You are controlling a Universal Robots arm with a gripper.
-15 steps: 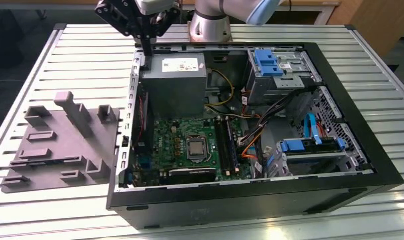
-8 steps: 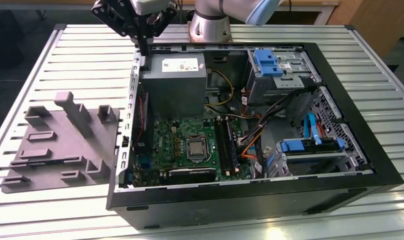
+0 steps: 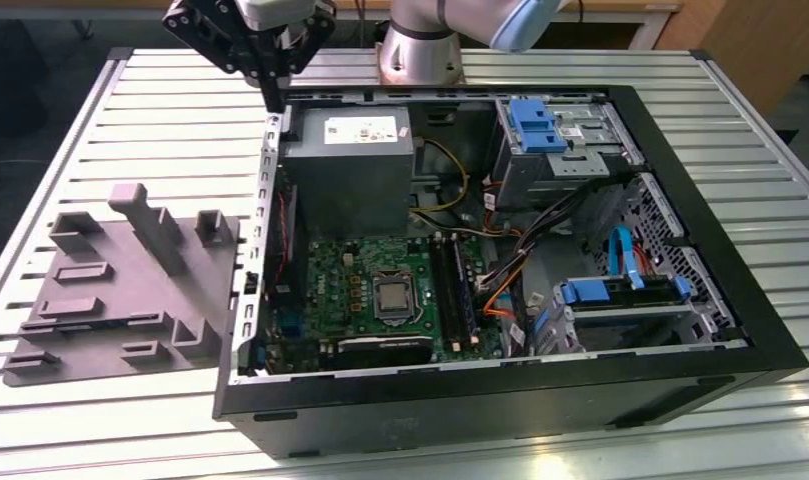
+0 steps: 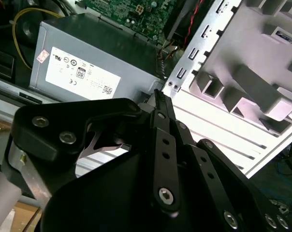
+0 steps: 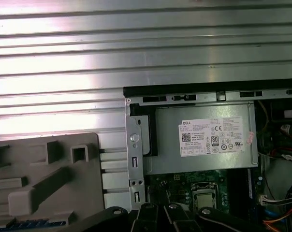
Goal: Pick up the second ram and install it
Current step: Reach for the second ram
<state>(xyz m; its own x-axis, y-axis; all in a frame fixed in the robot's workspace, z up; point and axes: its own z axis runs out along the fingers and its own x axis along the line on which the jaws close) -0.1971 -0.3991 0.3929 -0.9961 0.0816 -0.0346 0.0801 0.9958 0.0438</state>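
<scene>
Slatted table (image 3: 764, 150) bearing an open case (image 3: 511, 400) and a grey fixture (image 3: 137, 290). The gripper (image 3: 271, 102) hovers above the case's rim, fingers pressed together on nothing. The ram (image 5: 35, 224) is probably the dark strip lying in the fixture, its long axis crosswise to the board slots (image 3: 447, 285). Approach squarely and grip at mid-length.
</scene>
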